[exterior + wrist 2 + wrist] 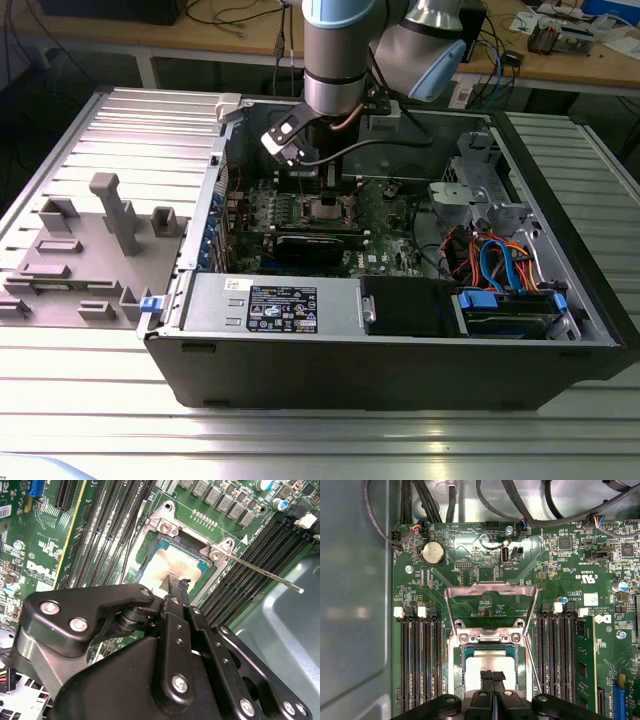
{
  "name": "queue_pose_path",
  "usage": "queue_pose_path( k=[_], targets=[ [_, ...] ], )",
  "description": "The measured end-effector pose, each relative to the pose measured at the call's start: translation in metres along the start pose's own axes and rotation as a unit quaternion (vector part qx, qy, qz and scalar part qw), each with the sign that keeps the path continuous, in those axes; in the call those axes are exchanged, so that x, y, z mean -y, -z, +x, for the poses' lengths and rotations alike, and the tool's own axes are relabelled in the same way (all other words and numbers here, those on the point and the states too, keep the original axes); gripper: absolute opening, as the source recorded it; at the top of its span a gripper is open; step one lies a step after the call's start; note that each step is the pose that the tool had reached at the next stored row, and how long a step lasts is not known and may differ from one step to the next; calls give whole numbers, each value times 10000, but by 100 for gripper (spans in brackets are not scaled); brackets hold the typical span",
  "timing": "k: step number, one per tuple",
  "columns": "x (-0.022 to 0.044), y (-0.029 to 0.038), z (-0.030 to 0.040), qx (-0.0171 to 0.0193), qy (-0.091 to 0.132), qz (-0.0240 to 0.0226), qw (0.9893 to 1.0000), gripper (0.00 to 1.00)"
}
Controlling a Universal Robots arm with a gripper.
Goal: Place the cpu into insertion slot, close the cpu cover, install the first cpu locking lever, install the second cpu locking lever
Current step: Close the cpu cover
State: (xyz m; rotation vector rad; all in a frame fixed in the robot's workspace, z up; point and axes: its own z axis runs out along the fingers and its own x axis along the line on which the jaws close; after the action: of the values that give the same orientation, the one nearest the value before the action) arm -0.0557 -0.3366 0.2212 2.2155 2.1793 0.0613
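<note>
Here we are over the open computer case point(400, 360), the arm point(340, 60) reaching straight down onto the green motherboard point(560, 575). In both wrist views the gripper point(493, 676) point(176, 582) has its two black fingers pressed together with nothing between them, tips right over the cpu point(492, 660) point(175, 562); whether they actually touch its top, I cannot tell. The cpu lies flat inside the insertion slot point(466, 672) point(150, 562), its pale metal face up and the dark socket rim showing around it. The cpu cover point(490, 586) is not down: in the first wrist view it stands tilted up from its hinge at the socket's edge, circuit board showing through its big opening. One locking lever point(265, 573) is unlatched, a thin silver rod sticking out over the black memory slots point(240, 585). A round coin battery point(433, 553) sits beyond the raised cover.
</note>
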Motion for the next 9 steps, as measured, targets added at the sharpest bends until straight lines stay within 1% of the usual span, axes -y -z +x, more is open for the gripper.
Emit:
queue_pose_path(
  k=[3,9],
  targets=[
    [-2,44,1,-1,-1,-1,10000,11],
    [-3,52,1,-1,-1,-1,10000,11]
  ],
)
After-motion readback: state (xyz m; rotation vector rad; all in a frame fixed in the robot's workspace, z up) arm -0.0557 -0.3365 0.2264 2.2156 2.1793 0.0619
